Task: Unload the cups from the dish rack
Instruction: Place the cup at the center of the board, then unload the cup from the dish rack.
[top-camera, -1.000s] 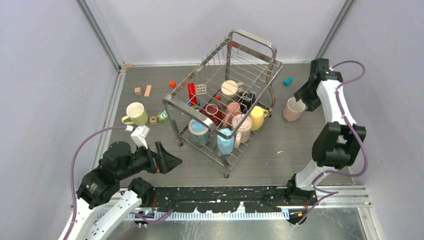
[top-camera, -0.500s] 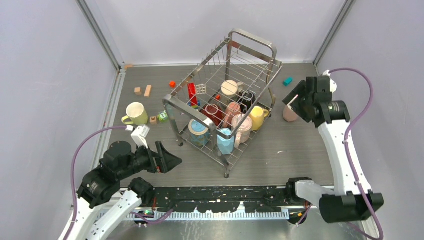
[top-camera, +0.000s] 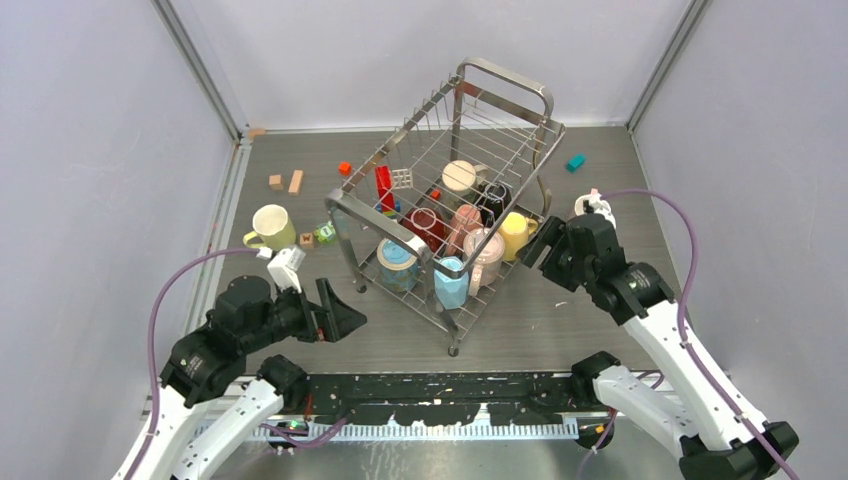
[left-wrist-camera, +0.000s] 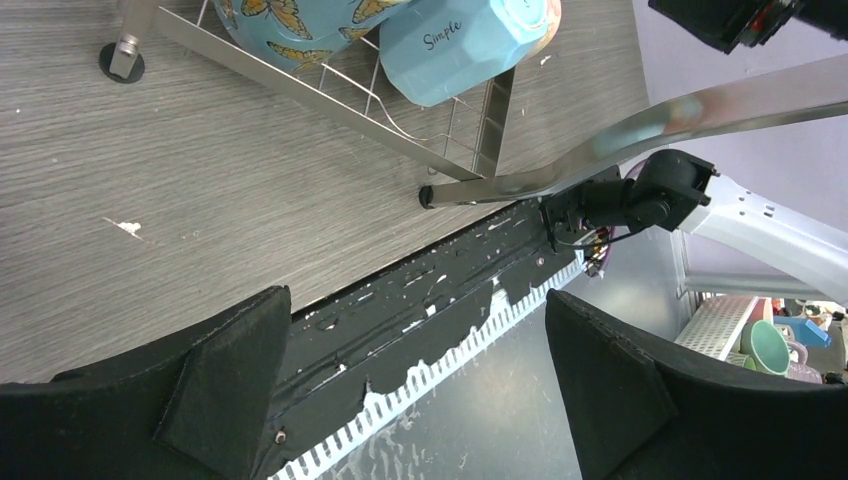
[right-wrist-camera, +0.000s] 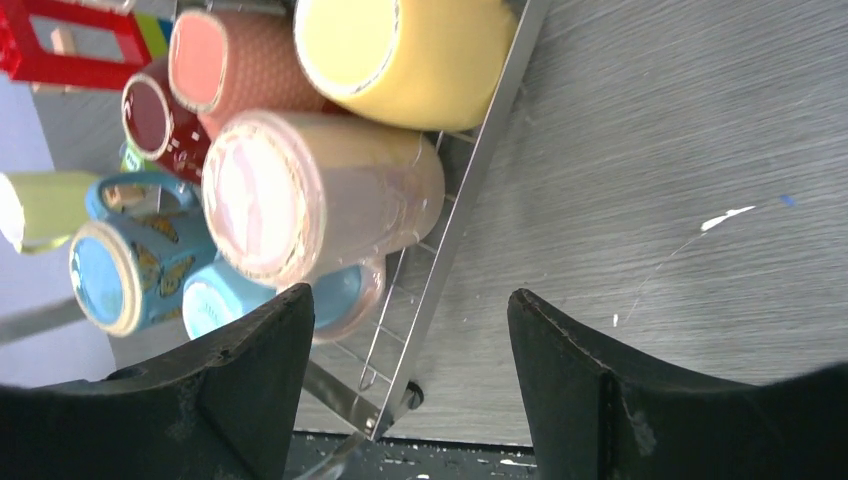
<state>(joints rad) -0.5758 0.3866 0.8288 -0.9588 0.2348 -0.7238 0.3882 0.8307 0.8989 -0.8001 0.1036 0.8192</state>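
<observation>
Right gripper (right-wrist-camera: 408, 297): jaws spread wide, nothing held. Only bare table (right-wrist-camera: 650, 150) and the dish rack (right-wrist-camera: 480, 175) side wire are framed between the fingers (right-wrist-camera: 250, 380).

In the wrist view the cups are offset ahead of the jaws and toward the left-hand finger, inside the rack wall. The pale pink mug (right-wrist-camera: 320, 195) is closest, standing upside down with its base turned to the camera. The yellow mug (right-wrist-camera: 410, 50) is just beyond it, also upside down.

Key relation: both long axes run roughly parallel to the line joining the fingers. A straight close would therefore land end to end rather than across a wall. A wrist roll or a rim pinch is judged necessary, entered through the rack's open side and not over the top rail.

From above, the right gripper (top-camera: 535, 250) is seen just beside the rack's right flank, next to the yellow mug (top-camera: 515, 235). This arm is judged nearer to that mug and to the pale pink mug (top-camera: 485, 250).

Left gripper (left-wrist-camera: 415, 300): jaws also wide and empty, with the table edge and base rail between them. It is parked off the rack's near-left corner (top-camera: 345, 318). The light blue mug (left-wrist-camera: 470, 45) and the butterfly mug (left-wrist-camera: 290, 15) are seen ahead of it, behind the rack's end wires.

A yellow-green mug (top-camera: 270, 228) is already out on the table, left of the rack.
</observation>
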